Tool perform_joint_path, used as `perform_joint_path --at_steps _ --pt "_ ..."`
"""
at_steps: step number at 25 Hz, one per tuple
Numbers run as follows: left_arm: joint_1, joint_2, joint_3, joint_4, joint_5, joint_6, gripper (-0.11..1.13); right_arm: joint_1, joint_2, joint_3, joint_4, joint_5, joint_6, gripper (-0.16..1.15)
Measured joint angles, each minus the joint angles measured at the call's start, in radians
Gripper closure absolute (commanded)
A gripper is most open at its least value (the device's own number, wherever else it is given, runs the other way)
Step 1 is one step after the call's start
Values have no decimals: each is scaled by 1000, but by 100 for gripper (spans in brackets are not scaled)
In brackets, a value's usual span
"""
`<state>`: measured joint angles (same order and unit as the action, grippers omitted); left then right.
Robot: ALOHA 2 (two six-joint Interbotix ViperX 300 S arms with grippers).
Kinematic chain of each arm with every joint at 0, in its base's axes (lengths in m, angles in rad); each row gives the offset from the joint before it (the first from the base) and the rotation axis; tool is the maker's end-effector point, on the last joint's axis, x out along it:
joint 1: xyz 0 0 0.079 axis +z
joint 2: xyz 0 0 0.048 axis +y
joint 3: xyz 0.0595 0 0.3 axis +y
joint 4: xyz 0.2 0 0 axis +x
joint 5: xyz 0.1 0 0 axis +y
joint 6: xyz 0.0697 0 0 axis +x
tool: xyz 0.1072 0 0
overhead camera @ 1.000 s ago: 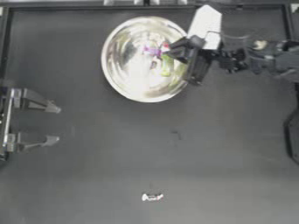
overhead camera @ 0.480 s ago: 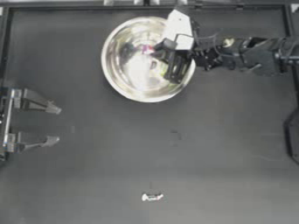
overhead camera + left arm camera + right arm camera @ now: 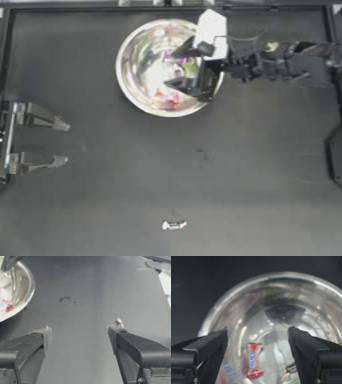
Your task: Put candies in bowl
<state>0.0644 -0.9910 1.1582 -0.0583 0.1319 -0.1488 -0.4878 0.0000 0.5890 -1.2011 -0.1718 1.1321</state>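
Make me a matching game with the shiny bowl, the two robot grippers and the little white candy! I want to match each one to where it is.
Things:
1. bowl
2. right gripper
3. left gripper
4. white candy

Places:
A. lying alone on the bare table, near the bottom of the top view
B. open, parked at the table's left side
C. open, over the bowl
D. near the table's far edge, with candies inside

Pairs: 1-D, 2-C, 3-B, 4-A
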Motion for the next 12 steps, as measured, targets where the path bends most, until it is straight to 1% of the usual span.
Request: perform_joint_path --at_steps 2,6,9,12 --pt "0 0 0 2 6 3 4 9 -58 35 9 -25 0 0" --pt "2 0 0 21 26 5 4 57 -213 130 21 -60 2 0" --pt "3 2 -9 35 57 5 4 112 -307 186 23 -54 5 0" --pt "3 9 -25 43 77 5 4 173 -394 232 31 -15 15 0"
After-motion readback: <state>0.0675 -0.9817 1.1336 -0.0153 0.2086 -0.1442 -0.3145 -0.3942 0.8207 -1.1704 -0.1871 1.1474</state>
